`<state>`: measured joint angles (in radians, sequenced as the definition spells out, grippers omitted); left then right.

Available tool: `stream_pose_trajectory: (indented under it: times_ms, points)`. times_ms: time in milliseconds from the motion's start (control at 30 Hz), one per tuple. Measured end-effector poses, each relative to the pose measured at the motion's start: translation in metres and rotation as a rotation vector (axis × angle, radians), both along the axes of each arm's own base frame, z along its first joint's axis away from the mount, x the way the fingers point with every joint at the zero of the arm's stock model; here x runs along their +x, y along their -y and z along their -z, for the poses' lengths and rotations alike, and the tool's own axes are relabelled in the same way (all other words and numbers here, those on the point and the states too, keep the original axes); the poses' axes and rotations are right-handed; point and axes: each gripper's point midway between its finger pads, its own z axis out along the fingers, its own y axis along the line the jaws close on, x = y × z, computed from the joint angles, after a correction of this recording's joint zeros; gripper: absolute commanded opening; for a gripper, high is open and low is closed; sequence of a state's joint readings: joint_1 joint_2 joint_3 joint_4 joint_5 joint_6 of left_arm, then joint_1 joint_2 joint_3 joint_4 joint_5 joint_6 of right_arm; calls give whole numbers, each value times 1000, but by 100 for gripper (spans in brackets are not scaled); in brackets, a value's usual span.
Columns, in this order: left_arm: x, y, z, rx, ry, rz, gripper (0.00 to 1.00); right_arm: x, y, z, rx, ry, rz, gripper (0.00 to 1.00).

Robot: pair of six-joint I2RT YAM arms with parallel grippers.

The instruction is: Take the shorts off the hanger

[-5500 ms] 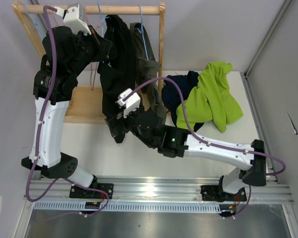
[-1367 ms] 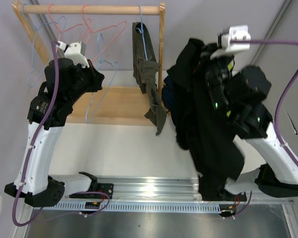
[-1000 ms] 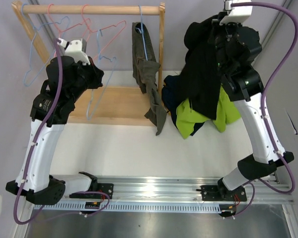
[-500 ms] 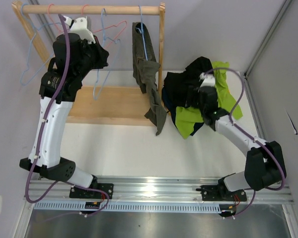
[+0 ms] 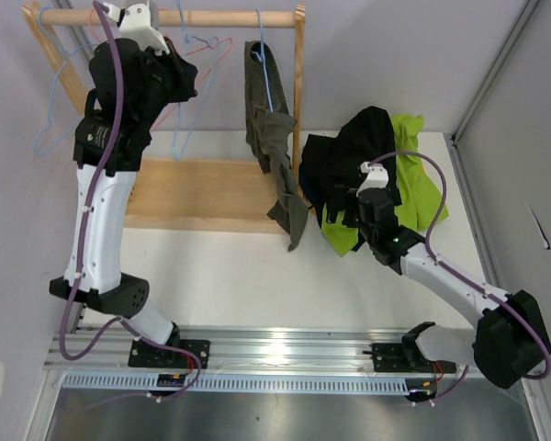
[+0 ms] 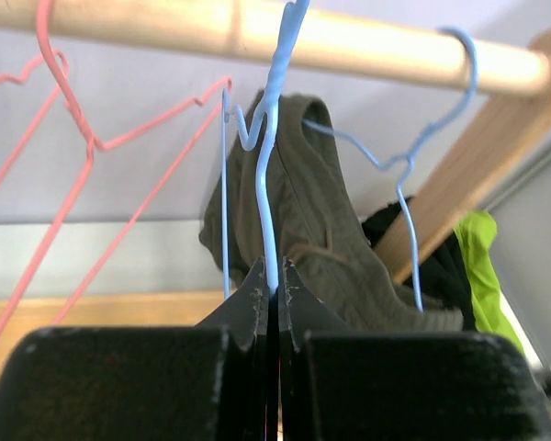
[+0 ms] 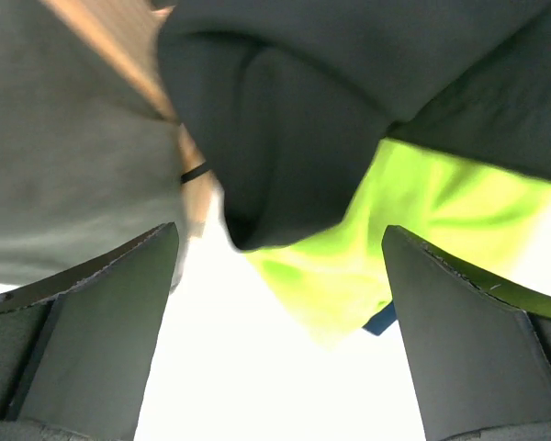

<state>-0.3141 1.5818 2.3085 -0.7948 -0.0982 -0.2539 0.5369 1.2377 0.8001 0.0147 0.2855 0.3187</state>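
Found left gripper (image 6: 268,285) up at the wooden rail (image 6: 367,41), jaws pressed together on the wire of a bare blue hanger (image 6: 264,175), high on its neck. Read that as steadying or parking an emptied hanger out of the way, not as grabbing cloth. Noted red hangers (image 6: 73,119) beside it, also bare.

Found right gripper (image 7: 280,243) low over the table (image 5: 230,276), jaws spread wide, nothing pinched. Read the spread jaws right at the heap as a drop-off posture.

Logged black shorts (image 5: 349,152) slumped on top of lime green shorts (image 5: 421,188) in a heap on the table's right side, just past the rack post (image 5: 299,83). Spotted a blue sliver under the lime edge, probably the navy shorts (image 7: 383,321); too small to be sure. Saw no orange pair in any view.

Marked olive-grey shorts (image 5: 274,138) as the only pair on the rail, draped over a second blue hanger (image 6: 404,175) at the right end, hem trailing low beside the rack base (image 5: 193,188).

Judged the task nearly done, one pair left. Expected the next move to call for the right arm reaching across to the olive-grey cloth and pulling it down and off. Flagged risk of that hanger riding off the rail with the cloth, or the cord (image 6: 305,250) snagging on wire.
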Motion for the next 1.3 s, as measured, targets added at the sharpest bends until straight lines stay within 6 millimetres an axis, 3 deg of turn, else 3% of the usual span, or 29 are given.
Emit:
stream_pose_trajectory:
  times_ms: [133, 267, 400, 500, 600, 633, 700, 733, 900, 1133, 1300]
  points:
    - [35, -6, 6, -14, -1, -27, 0, -17, -7, -9, 14, 17, -25, 99]
    - [71, -17, 35, -29, -62, -48, 0, -35, -7, -9, 15, 12, -37, 99]
    - [80, -17, 48, -44, -99, -35, 0, -47, -7, -11, 11, 12, -44, 99]
    - [75, -15, 52, -51, -109, -21, 5, -52, -6, -16, 11, 20, -38, 99]
    - [64, -15, 55, -52, -118, -11, 17, -55, -1, -19, 0, 26, -21, 99]
    - [61, -16, 57, -54, -122, -12, 29, -56, 1, -20, -8, 24, -13, 99]
    - [56, -16, 56, -54, -123, -9, 37, -55, 3, -25, -17, 27, 0, 99]
    - [54, -16, 54, -56, -119, -6, 46, -54, 5, -30, -21, 34, 7, 100]
    - [36, -6, 38, -83, -91, 58, 66, -54, 10, -55, -2, 82, 28, 99]
    - [3, 37, 4, -101, -21, 212, 72, -64, 18, -67, 17, 108, 41, 99]
    - [-16, 71, -3, -115, -12, 320, 72, -70, 24, -71, 13, 113, 52, 99]
